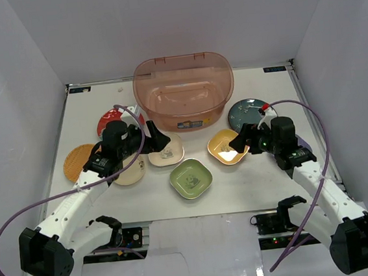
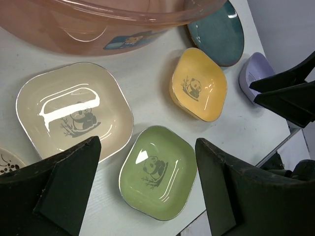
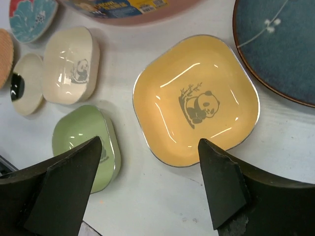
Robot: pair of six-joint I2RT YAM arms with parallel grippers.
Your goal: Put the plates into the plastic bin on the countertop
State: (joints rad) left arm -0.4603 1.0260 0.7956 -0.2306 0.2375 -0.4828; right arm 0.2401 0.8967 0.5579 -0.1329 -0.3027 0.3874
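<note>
The translucent reddish-brown plastic bin [image 1: 184, 92] stands at the back middle of the white countertop [image 1: 253, 177] and looks empty. In front of it lie a cream squarish plate [image 1: 168, 154], a green one [image 1: 190, 178] and a yellow one [image 1: 226, 148]. A dark teal round plate [image 1: 247, 112] is at the right. A red plate [image 1: 107, 122], an orange round plate [image 1: 77, 161] and another cream plate [image 1: 130, 172] are at the left. My left gripper [image 2: 147, 187] is open and empty, above the cream squarish plate. My right gripper [image 3: 150, 187] is open and empty, high above the right side of the yellow plate [image 3: 197, 98].
A lavender plate [image 2: 253, 73] lies at the right, mostly hidden under my right arm in the top view. White walls enclose the countertop on three sides. The front edge of the countertop runs just below the green plate.
</note>
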